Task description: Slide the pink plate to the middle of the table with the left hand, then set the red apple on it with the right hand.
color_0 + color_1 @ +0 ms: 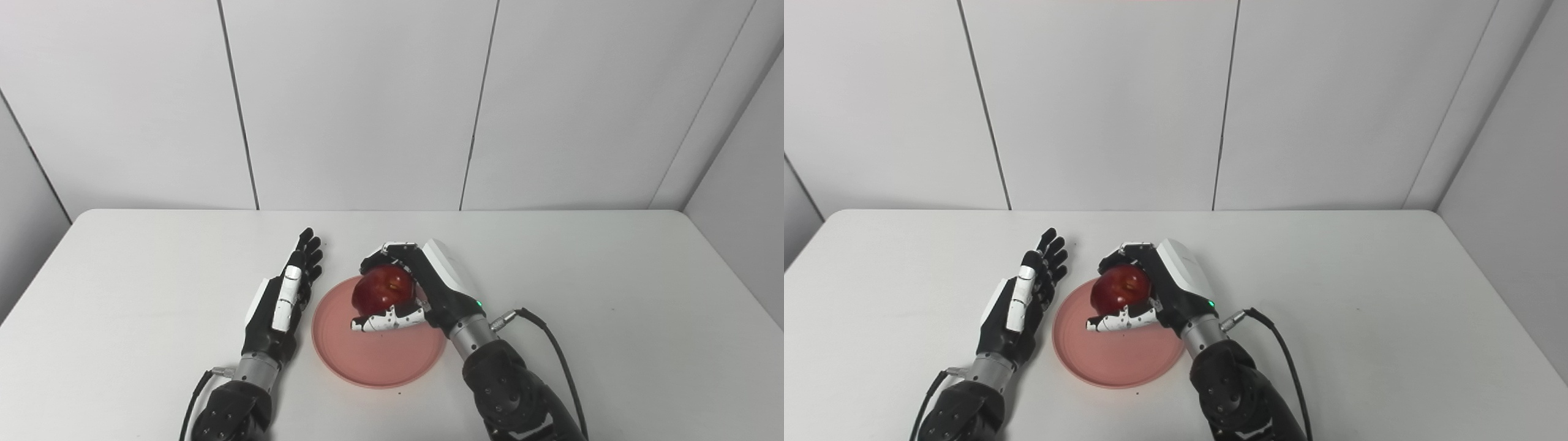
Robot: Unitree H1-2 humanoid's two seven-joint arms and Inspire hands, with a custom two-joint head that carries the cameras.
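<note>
**Over the plate: apple in hand, release left to do**

Near the middle of the white surface [582, 288] lies the pink plate [373, 358], a little toward the robot's side. Judging by where it sits, the sliding part of the task looks done. The left hand [285, 300] rests just beside the plate's left rim, fingers [309, 248] straight and spread a little, holding nothing; whether it touches the rim cannot be told.

The right hand [407, 288] is wrapped around the red apple [383, 289], its fingers curled over the top and far side and its thumb underneath in front. The apple is over the far part of the plate. Whether it already rests on the plate or hangs just above it cannot be told from these views.

What seems left is to settle the apple, open the right hand and draw it away without rolling the fruit off.

Little stands in the way. A black cable [551, 346] trails from the right wrist across the surface, well apart from the plate. Bare pale wall panels stand behind.
</note>
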